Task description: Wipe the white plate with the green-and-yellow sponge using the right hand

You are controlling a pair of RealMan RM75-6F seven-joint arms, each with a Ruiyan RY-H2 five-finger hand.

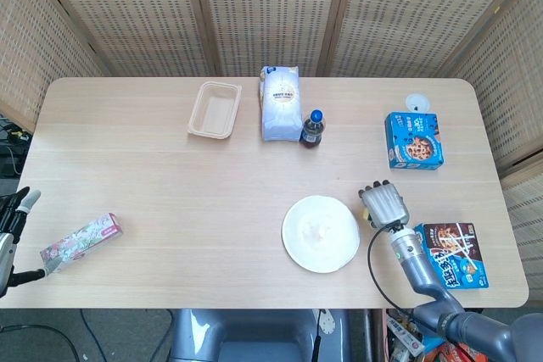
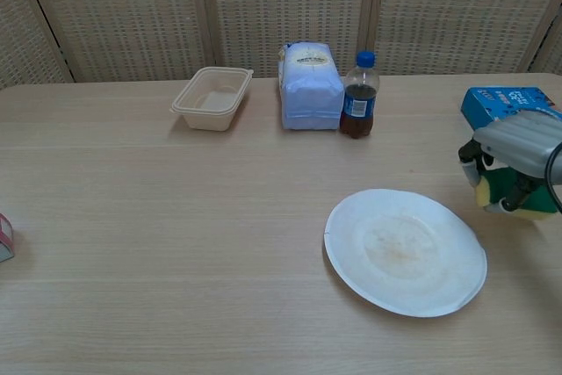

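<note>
The white plate (image 1: 321,233) (image 2: 405,250) lies on the table near the front right, with a faint brown smear at its middle. Just right of it, my right hand (image 1: 383,205) (image 2: 518,142) grips the green-and-yellow sponge (image 2: 514,195) from above and holds it slightly off the table. In the head view the hand hides most of the sponge. My left hand (image 1: 15,214) hangs off the table's left edge, holding nothing, fingers apart.
A blue cookie box (image 1: 415,139) (image 2: 509,111) lies behind the right hand and a dark snack box (image 1: 454,254) to its right. A cola bottle (image 2: 358,96), white bag (image 2: 310,85) and beige container (image 2: 212,97) stand at the back. A tissue pack (image 1: 81,242) lies front left.
</note>
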